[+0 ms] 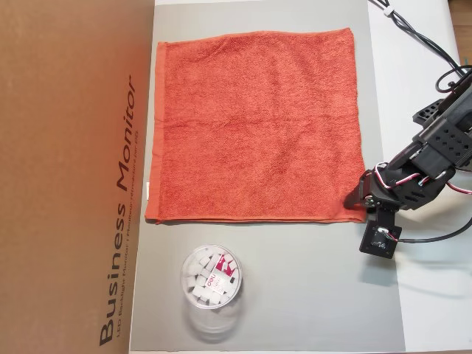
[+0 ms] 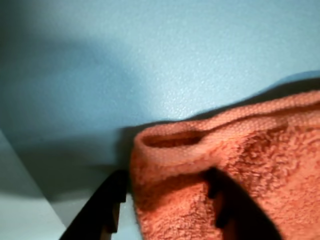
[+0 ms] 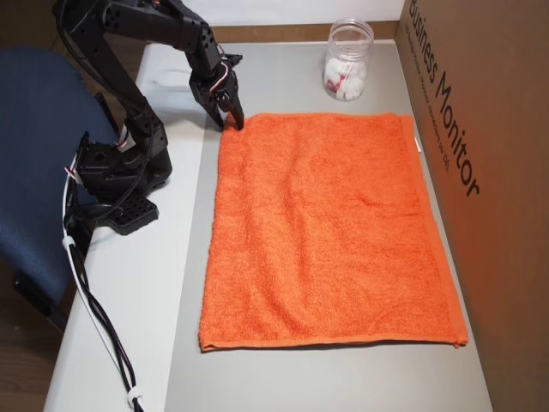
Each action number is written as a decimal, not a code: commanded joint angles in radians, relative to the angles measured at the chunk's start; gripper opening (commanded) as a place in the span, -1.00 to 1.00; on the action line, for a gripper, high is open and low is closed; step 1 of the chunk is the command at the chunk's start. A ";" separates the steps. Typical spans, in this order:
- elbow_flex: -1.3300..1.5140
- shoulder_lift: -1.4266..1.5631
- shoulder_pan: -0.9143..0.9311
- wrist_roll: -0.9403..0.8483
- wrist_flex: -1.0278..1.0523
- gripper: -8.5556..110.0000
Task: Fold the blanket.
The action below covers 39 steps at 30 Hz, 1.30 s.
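Blanket: the orange-red blanket (image 1: 254, 122) lies flat and already folded in half on the grey mat (image 1: 295, 295), in two layers, with its small white tag (image 1: 147, 189) at the hem beside the cardboard box (image 1: 74, 169).
Gripper: the gripper (image 3: 232, 123) is down at one corner of the blanket, the corner nearest the arm's side of the mat; in an overhead view that corner is at the lower right (image 1: 357, 212).
Jaws: in the wrist view the two dark fingers straddle the corner (image 2: 165, 150), one off the cloth's edge on the mat and one over the terry; the hem there is bunched up into a small loop. They look spread either side of the cloth, not yet pressed together on it.
Step in hand: judged as a later grasp, taking hold of a corner after a first fold is made.
Next move: it calls for closing firmly on the raised hem, lifting only enough to clear the mat, then carrying the corner across toward the opposite edge so the cloth doubles over.
Nearby: the clear cup (image 1: 211, 277) of small white pieces stands on the mat just beside the blanket's edge, well apart from the gripper.
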 commanded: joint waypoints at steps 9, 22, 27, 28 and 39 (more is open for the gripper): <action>-0.009 -0.003 0.006 0.008 0.002 -0.76; -0.008 0.014 0.072 0.005 0.002 -0.86; -0.012 0.054 0.075 0.006 0.002 -0.86; -0.003 0.077 0.075 0.006 0.002 -0.86; 0.028 0.334 0.074 0.006 0.227 -0.86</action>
